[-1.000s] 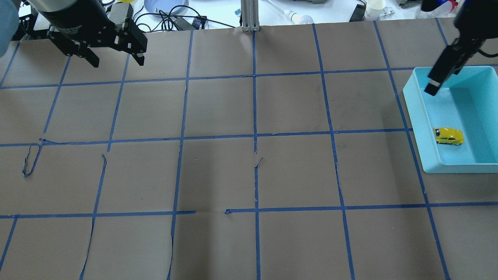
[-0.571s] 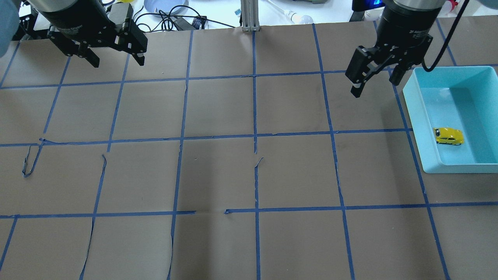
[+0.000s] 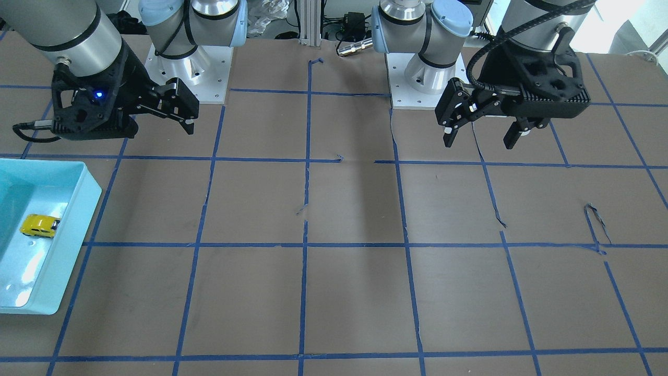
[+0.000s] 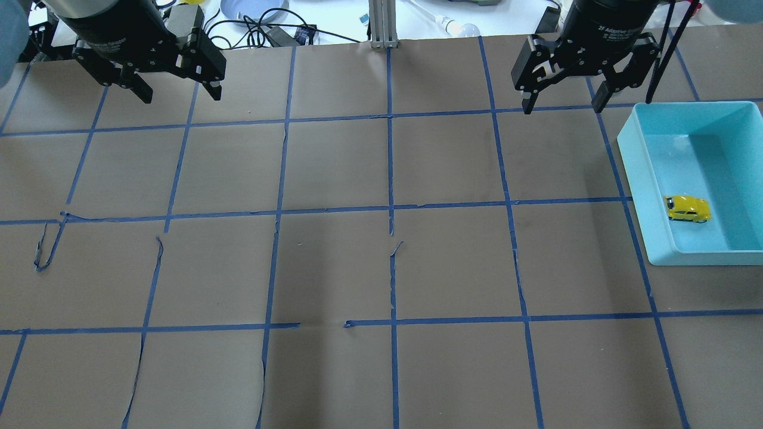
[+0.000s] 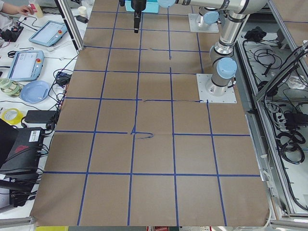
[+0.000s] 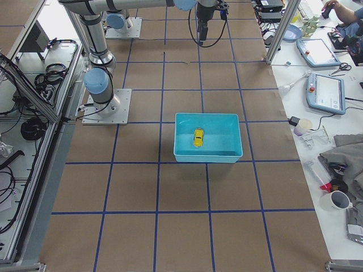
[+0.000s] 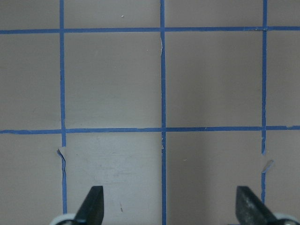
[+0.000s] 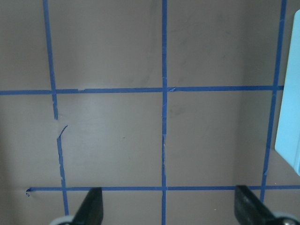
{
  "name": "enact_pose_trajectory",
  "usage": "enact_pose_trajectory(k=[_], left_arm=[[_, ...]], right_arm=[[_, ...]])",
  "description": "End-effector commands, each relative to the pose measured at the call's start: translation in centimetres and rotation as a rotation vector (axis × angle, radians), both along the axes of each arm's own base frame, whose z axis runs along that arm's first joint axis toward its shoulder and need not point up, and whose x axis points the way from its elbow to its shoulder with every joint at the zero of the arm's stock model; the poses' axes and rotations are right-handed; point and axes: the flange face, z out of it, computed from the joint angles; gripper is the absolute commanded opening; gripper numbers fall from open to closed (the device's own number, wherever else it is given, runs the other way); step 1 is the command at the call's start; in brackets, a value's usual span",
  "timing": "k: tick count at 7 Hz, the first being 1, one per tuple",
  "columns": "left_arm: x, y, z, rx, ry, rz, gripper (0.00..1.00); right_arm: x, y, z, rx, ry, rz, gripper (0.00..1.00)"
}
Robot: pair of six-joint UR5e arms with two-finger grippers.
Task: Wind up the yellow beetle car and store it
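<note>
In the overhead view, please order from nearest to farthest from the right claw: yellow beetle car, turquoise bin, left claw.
1. Turquoise bin, just beside the right claw.
2. Yellow beetle car, inside that bin.
3. Left claw, far across the table.

The table [image 4: 334, 179] is covered in brown paper, marked into squares by blue tape [image 4: 390, 167] that is torn and peeling in spots. A teal bin [image 4: 633, 179] sits flat on it, across a tape line. Two arm bases [image 3: 214, 86] are bolted down, well apart from the bin.
</note>
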Motion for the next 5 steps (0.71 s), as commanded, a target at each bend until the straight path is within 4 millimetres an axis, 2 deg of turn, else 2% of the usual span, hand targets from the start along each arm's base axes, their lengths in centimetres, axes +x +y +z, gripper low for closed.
enact_pose_trajectory(k=[1, 2, 3, 4, 5], left_arm=[[0.0, 0.0, -0.1, 0.002, 0.001, 0.001, 1.00], [0.0, 0.0, -0.1, 0.002, 0.002, 0.001, 1.00], [-0.1, 0.0, 0.0, 0.001, 0.004, 0.000, 1.00], [-0.1, 0.0, 0.0, 0.001, 0.004, 0.000, 1.00], [-0.1, 0.0, 0.0, 0.001, 0.002, 0.001, 1.00]], right_arm=[[-1.1, -1.1, 0.5, -0.084, 0.038, -0.050, 1.00], [-1.4, -2.1, 1.0, -0.167, 0.040, -0.056, 1.00], [-1.4, -1.9, 0.9, -0.171, 0.055, -0.057, 1.00], [-1.2, -1.1, -0.3, -0.147, 0.062, -0.069, 1.00], [-0.7, 0.7, 0.4, -0.176, 0.053, -0.063, 1.00]])
